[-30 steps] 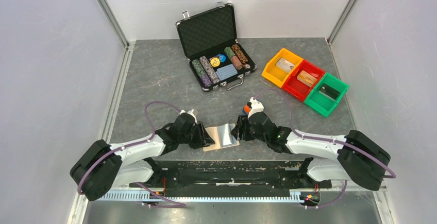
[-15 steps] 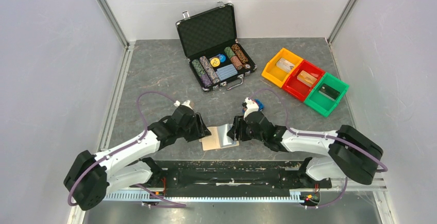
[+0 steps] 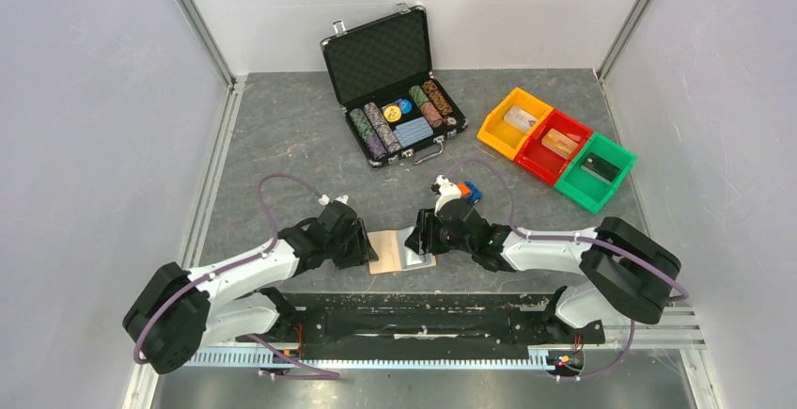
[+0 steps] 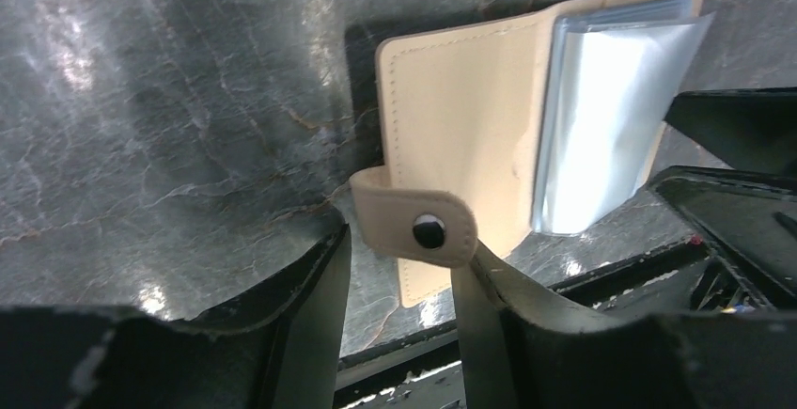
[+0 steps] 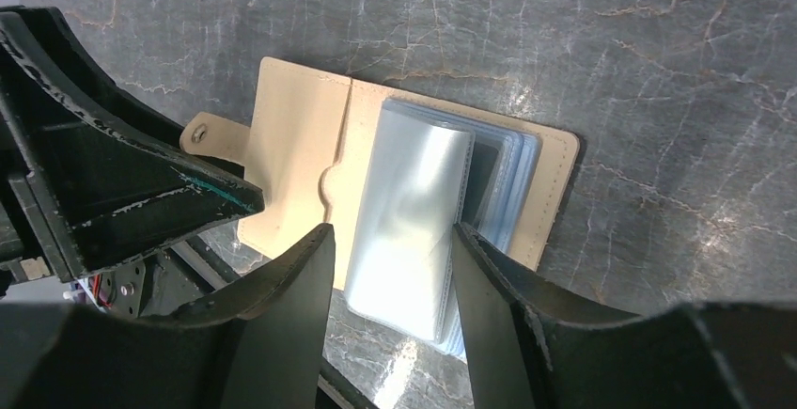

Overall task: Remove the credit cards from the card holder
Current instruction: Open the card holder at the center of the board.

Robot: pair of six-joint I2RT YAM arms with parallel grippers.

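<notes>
The tan card holder (image 3: 387,253) lies open on the grey table near its front edge. In the left wrist view its bare tan half (image 4: 470,117) faces up and its snap tab (image 4: 418,226) curls up between my fingers, touching the right one. The pale blue, shiny plastic sleeves (image 5: 414,212) sit stacked on the other half, the top one lifted. My left gripper (image 4: 399,282) is open at the tab (image 3: 362,247). My right gripper (image 5: 390,273) is open, with a finger either side of the top sleeve's near end (image 3: 418,240).
A black chip case (image 3: 395,89) stands open at the back. Yellow (image 3: 512,122), red (image 3: 556,146) and green (image 3: 594,172) bins sit at the back right. The table's front edge and the black arm mount (image 3: 404,310) lie just below the holder.
The right gripper has moved left, further over the holder's sleeve side. The left arm has shifted a little at the holder's left edge. The raised shiny sleeve looks lower.
</notes>
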